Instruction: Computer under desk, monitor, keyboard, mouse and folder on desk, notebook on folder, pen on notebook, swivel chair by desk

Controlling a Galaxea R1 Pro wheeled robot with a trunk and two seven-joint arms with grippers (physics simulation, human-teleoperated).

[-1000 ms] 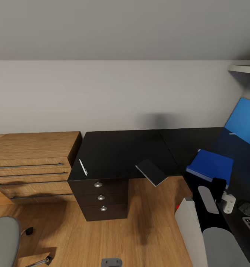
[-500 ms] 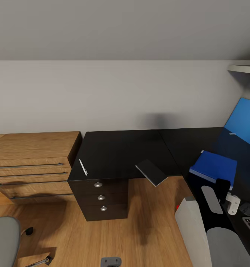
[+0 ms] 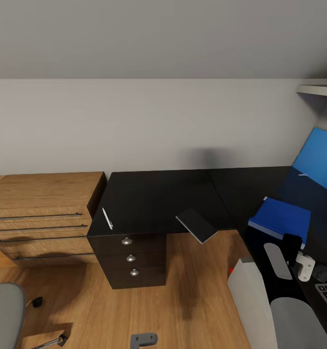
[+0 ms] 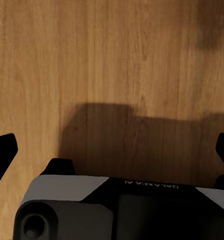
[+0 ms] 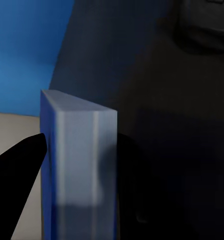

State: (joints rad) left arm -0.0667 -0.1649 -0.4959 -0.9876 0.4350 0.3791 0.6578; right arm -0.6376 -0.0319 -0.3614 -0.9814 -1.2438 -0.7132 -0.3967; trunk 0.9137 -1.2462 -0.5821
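The right gripper [image 5: 77,165] clamps the blue folder [image 3: 280,219] between its fingers, holding it over the black desk [image 3: 158,198] beside the mouse [image 3: 321,273]. The left gripper [image 4: 112,150] hangs spread wide above the wooden floor [image 4: 112,60]. The pen [image 3: 107,218] lies near the desk's front edge.

- The folder [image 5: 77,165], blue with a pale grey edge facing the camera, stood between the right tool's [image 5: 79,185] two black fingers [image 5: 17,185], low and left of centre.
- The dark worktop [image 5: 171,100] took up the right half of the frame.
- A bright blue panel [image 5: 27,50] occupied the upper left.
- A dark rounded shape, blurred, sat at the upper right.
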